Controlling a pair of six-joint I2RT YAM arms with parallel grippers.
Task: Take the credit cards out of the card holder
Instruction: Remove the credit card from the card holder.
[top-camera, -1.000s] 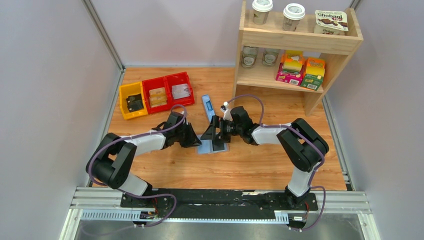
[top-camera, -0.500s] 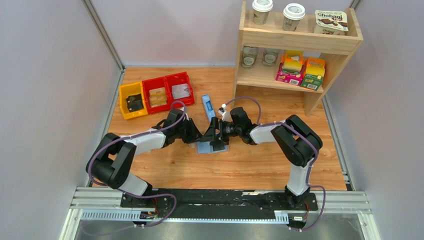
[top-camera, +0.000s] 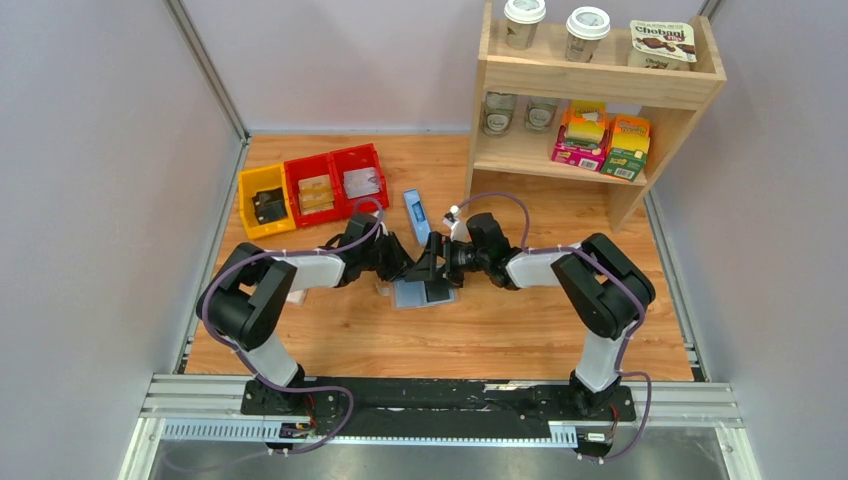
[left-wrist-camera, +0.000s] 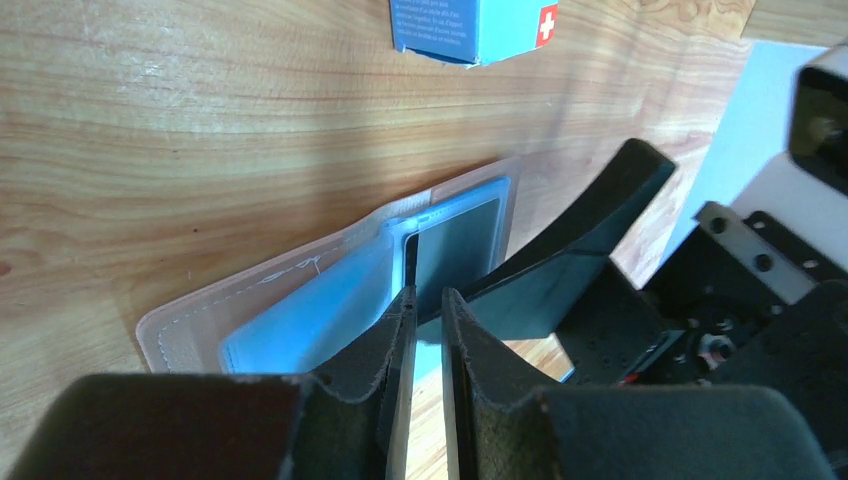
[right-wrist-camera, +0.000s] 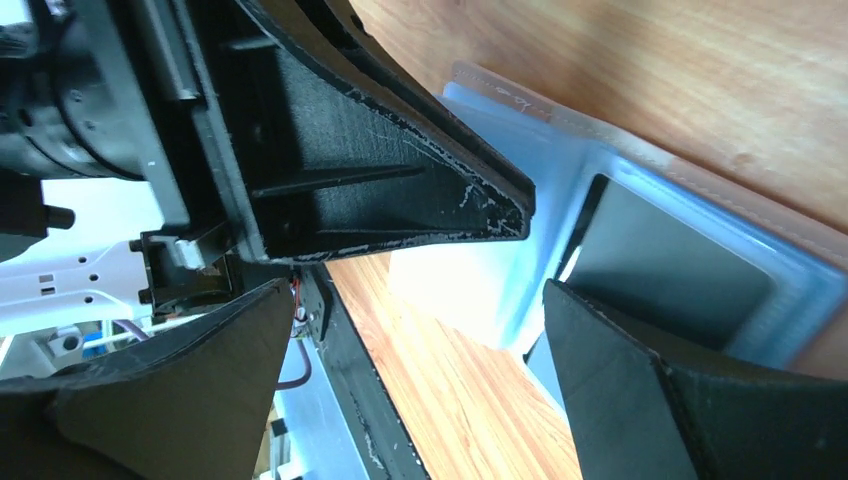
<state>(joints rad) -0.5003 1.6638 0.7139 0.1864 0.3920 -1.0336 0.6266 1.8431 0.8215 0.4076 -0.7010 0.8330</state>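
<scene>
Meeting at the card holder (top-camera: 410, 295), right fingers (right-wrist-camera: 660, 400) gape, left fingers (left-wrist-camera: 370, 370) barely parted; shelf pack (top-camera: 663, 40) reads Chobani.

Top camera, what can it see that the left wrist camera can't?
Only the top camera shows the wooden shelf and the red and yellow bins. Both cameras show the dark credit card tucked inside the card holder. Both show the open card holder and the blue box on the table.
</scene>
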